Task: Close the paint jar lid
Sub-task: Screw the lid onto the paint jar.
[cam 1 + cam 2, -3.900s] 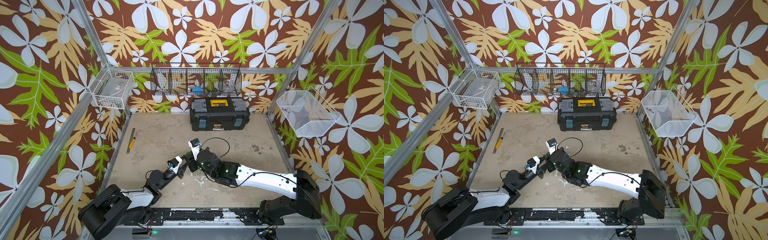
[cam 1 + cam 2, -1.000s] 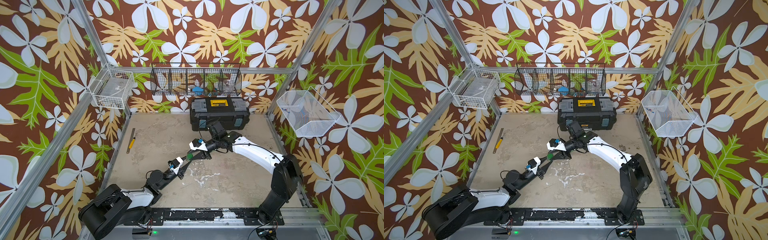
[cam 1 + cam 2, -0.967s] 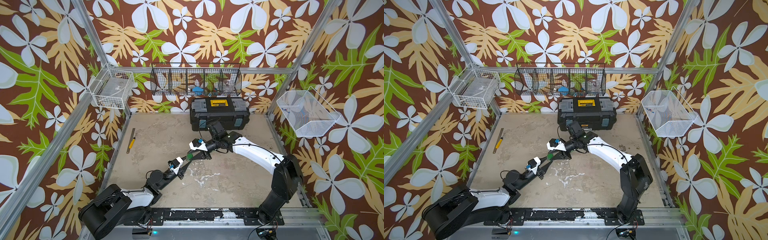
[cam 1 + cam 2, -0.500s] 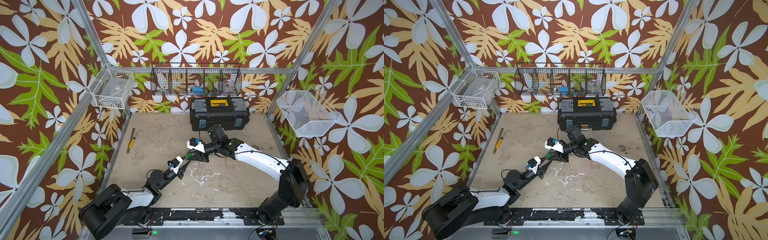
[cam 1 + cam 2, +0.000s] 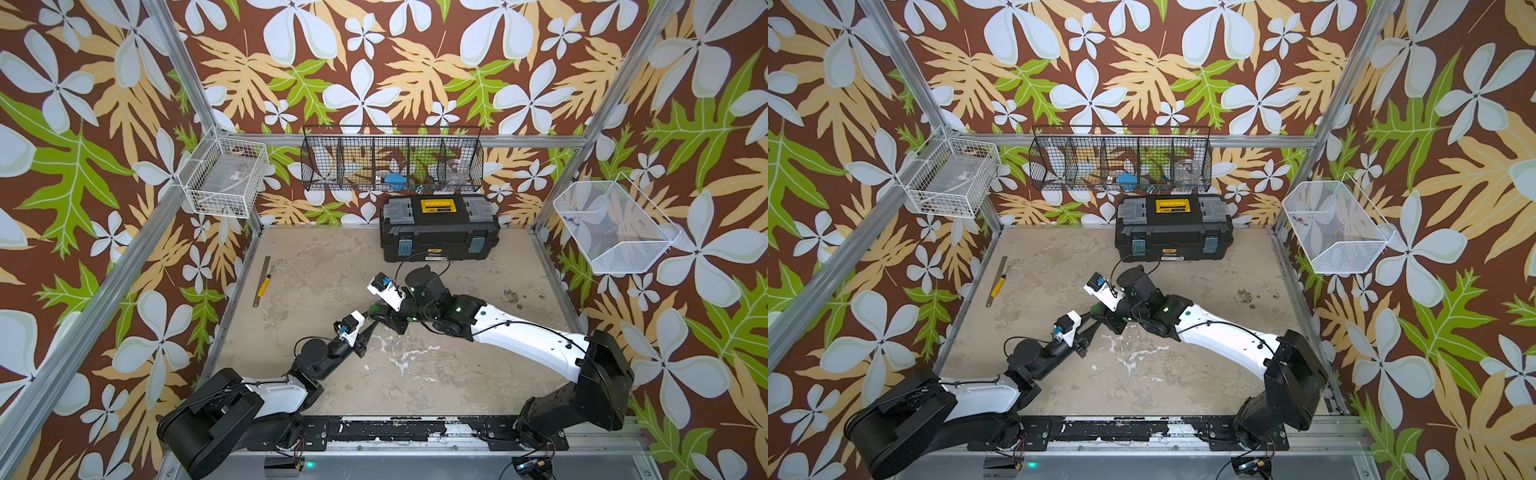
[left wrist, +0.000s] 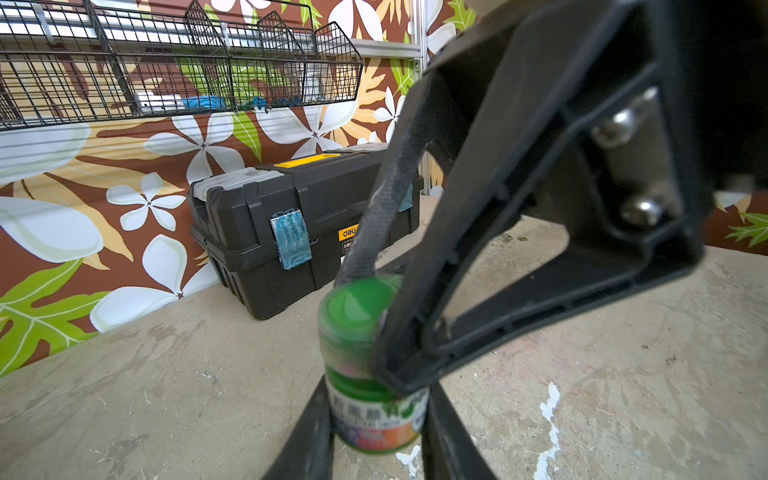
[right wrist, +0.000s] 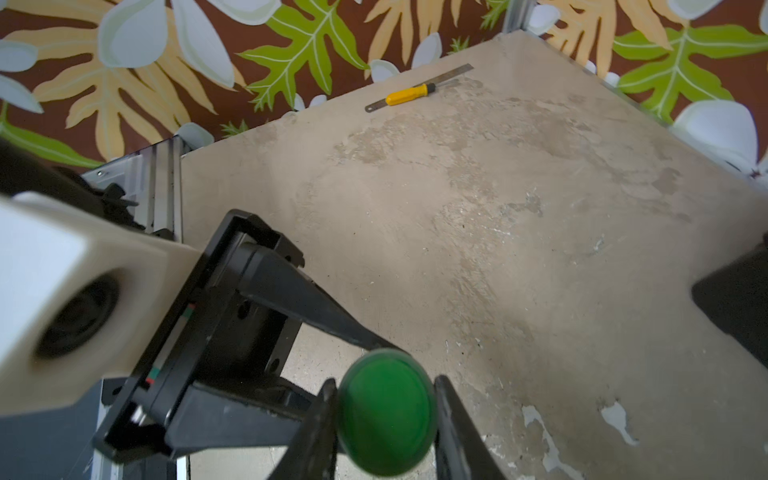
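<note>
The right arm's elbow has dropped back toward the front edge since a second ago; the left arm has stayed. In both top views the right gripper meets the left gripper mid-table. The left wrist view shows the left gripper clamped on the paint jar, low by the table, with the lid on top. In the right wrist view, the right gripper pinches the lid from both sides.
</note>
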`<state>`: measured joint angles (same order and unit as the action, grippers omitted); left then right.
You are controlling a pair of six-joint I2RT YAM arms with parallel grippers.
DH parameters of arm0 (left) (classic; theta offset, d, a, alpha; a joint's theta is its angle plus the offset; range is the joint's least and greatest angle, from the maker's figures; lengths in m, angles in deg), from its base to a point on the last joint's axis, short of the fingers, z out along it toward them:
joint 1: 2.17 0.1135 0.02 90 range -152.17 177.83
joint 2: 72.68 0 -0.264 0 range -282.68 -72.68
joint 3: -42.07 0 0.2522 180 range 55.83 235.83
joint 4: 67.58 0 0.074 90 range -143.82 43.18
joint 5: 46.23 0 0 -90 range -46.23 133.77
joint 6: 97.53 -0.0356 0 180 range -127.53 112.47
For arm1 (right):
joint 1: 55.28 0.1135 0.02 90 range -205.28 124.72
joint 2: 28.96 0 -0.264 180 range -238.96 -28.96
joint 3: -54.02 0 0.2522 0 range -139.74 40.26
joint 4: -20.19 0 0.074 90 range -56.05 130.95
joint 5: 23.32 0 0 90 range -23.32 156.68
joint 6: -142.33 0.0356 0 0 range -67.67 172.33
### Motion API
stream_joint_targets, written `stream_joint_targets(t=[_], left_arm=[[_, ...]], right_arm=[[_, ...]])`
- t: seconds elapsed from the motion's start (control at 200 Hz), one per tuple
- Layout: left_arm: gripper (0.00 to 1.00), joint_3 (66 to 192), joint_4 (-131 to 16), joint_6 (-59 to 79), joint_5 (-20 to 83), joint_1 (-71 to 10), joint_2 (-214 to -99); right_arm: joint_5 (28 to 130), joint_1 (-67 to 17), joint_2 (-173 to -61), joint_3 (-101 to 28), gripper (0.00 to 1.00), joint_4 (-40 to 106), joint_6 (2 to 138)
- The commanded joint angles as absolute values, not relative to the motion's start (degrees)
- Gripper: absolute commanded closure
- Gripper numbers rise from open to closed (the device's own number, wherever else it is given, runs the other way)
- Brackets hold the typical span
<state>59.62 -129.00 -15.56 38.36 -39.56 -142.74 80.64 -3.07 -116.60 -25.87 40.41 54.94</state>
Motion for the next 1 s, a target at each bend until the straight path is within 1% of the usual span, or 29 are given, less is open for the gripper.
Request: stream_joint_targets(t=[0.0, 0.105, 0.315, 0.465, 0.556, 0.646, 0.796, 0.956, 0.996], left_arm=[[0.78, 59.79, -133.10, -16.41, 34.26, -39.70, -142.64], [0.78, 59.87, -133.15, -16.41, 34.26, -39.70, -142.72], [0.78, 59.87, -133.19, -16.41, 34.28, -39.70, -142.72], [0.78, 59.87, -133.10, -16.41, 34.28, -39.70, -142.78], [0.78, 59.87, -133.10, -16.41, 34.28, -39.70, -142.81], [0.78, 59.88, -133.20, -16.41, 34.28, -39.69, -142.91], [0.78, 59.96, -133.29, -16.40, 34.25, -39.67, -143.17], [0.78, 59.96, -133.33, -16.48, 34.26, -39.70, -143.16], [0.78, 59.96, -133.26, -16.43, 34.21, -39.70, -143.22]], right_arm=[[67.00, -0.09, -115.85, -25.09, 0.71, 36.95, 64.83], [59.99, 3.61, -115.71, -24.95, 0.72, 36.82, 69.16], [53.15, 7.49, -116.30, -25.61, 0.71, 37.71, 77.59], [53.02, 8.22, -116.25, -25.73, 0.67, 37.46, 80.25], [53.24, 8.31, -115.94, -25.97, 0.66, 37.46, 80.44], [52.89, 8.35, -115.39, -26.10, 0.62, 37.46, 80.45], [52.80, 8.31, -114.94, -26.31, 0.59, 37.97, 80.06], [52.71, 8.33, -114.66, -26.53, 0.51, 38.63, 80.02], [52.67, 8.35, -114.38, -26.53, 0.50, 38.74, 79.97]])
